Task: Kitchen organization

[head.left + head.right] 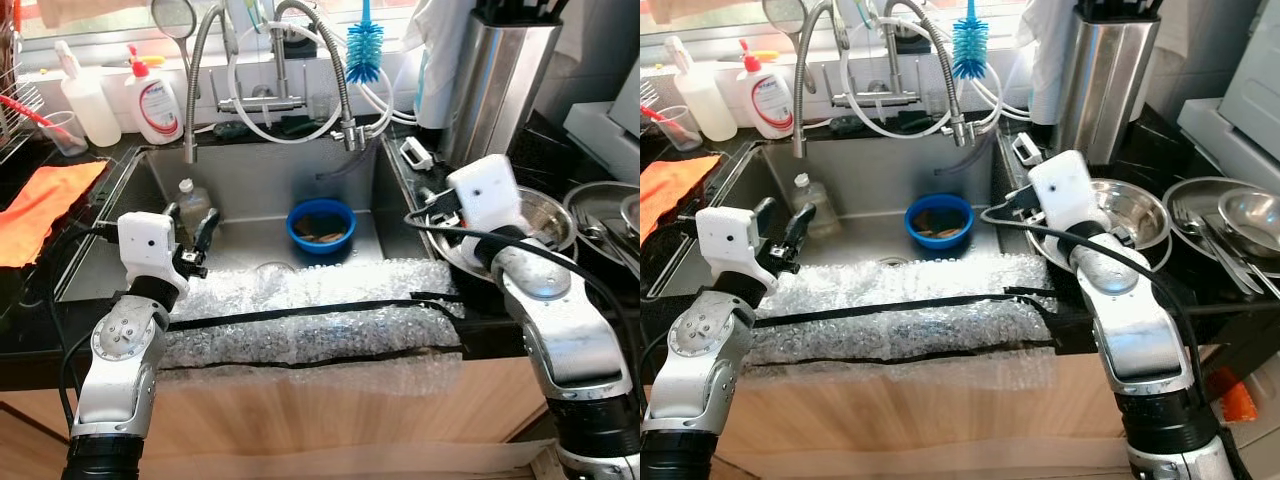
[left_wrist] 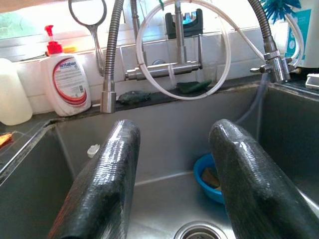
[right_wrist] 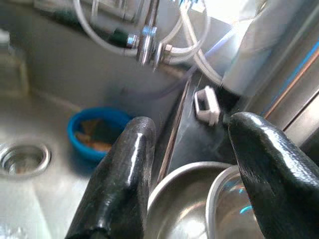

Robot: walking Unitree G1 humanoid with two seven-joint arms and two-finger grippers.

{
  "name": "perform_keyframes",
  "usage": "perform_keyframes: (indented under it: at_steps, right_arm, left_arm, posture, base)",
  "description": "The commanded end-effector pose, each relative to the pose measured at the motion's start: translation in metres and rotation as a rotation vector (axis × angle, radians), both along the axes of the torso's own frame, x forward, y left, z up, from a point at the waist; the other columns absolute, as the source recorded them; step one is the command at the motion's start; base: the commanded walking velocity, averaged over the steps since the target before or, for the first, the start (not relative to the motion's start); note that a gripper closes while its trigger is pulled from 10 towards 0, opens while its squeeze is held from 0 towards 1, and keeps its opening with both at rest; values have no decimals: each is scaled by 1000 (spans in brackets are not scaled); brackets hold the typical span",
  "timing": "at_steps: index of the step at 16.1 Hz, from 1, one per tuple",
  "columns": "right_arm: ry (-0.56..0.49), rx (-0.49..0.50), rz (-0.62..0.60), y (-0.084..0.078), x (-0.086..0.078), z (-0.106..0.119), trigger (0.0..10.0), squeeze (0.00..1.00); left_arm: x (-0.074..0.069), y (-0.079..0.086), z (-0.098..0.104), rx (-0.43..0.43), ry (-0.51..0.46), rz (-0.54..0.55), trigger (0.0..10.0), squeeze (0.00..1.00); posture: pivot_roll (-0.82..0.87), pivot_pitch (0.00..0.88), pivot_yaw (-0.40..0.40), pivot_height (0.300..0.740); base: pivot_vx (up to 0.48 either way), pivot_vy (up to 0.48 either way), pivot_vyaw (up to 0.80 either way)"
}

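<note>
At frame centre, the round blue plastic bowl (image 1: pixel 320 224) sits in the steel sink (image 1: pixel 250 180), between both empty, spread-fingered grippers; the left gripper (image 1: pixel 193 232) hovers nearer than the right gripper (image 1: pixel 432 203).

Steel, plastic and black stone around a kitchen sink

The sink (image 1: pixel 260 190) is brushed steel with a dull sheen; its hoses (image 1: pixel 197 80) are ribbed, shiny metal. A glossy blue plastic bowl (image 1: pixel 320 224) sits in it, and crinkled clear bubble wrap (image 1: pixel 300 310) held by matt black tape covers the front edge above pale wood panelling (image 1: pixel 320 410). The surface (image 1: pixel 30 290) is polished black stone, with a soft orange cloth (image 1: pixel 45 200) on it. The steel bowls (image 1: pixel 1135 215) are mirror-bright. Each hand's fingers (image 2: pixel 104 184) are black with a fine-textured, slightly glossy skin. The soap bottle (image 1: pixel 155 100) is smooth white plastic.
</note>
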State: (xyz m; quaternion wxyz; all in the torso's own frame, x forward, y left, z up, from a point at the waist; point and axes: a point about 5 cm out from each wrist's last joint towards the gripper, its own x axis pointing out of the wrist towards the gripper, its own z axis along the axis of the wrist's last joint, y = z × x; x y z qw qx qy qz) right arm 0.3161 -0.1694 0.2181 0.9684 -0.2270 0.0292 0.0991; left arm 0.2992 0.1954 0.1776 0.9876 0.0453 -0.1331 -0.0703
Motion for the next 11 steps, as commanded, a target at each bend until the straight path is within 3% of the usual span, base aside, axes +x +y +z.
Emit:
perform_keyframes:
  at_steps: [1, 6, 11]
  right_arm:
    - [-1, -24, 12, 4, -1, 8, 10000, 0]
    - [77, -157, -77, -11, -3, 3, 10000, 0]
    - [106, -172, -135, -19, -6, 2, 10000, 0]
  left_arm:
    - [2, 0, 0, 5, 16, -13, 10000, 0]
    - [2, -4, 0, 16, 20, -39, 10000, 0]
    - [3, -6, 0, 19, 25, -57, 10000, 0]
  posture:
    - [-116, 0, 77, 740]
    - [-115, 0, 81, 740]
    - [-121, 0, 88, 740]
  base:
    - [0, 0, 0]
    - [0, 0, 0]
    - [0, 0, 0]
